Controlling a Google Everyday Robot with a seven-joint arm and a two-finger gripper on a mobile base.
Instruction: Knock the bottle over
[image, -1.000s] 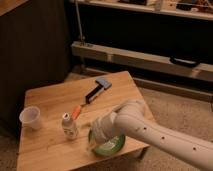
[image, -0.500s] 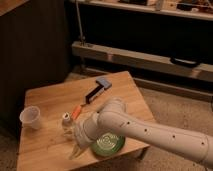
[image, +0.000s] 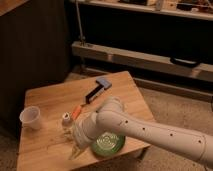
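The bottle (image: 66, 120) is small and whitish with a round white cap. It stands on the wooden table (image: 50, 100), left of centre, and only its top part shows. My gripper (image: 75, 145) is at the lower-left end of the white arm (image: 150, 130), just in front of and right of the bottle, well above the table near its front edge. The wrist hides the bottle's lower right side. I cannot tell whether it touches the bottle.
A translucent white cup (image: 31, 118) stands at the table's left edge. An orange marker (image: 76, 112) lies just right of the bottle. A black and blue tool (image: 98, 89) lies farther back. A green plate (image: 108, 143) sits at the front under the arm. A dark shelf unit stands behind.
The arm has swung left across the front of the table. The gripper now sits right beside the bottle and covers part of it. The bottle's cap has stayed in about the same place.
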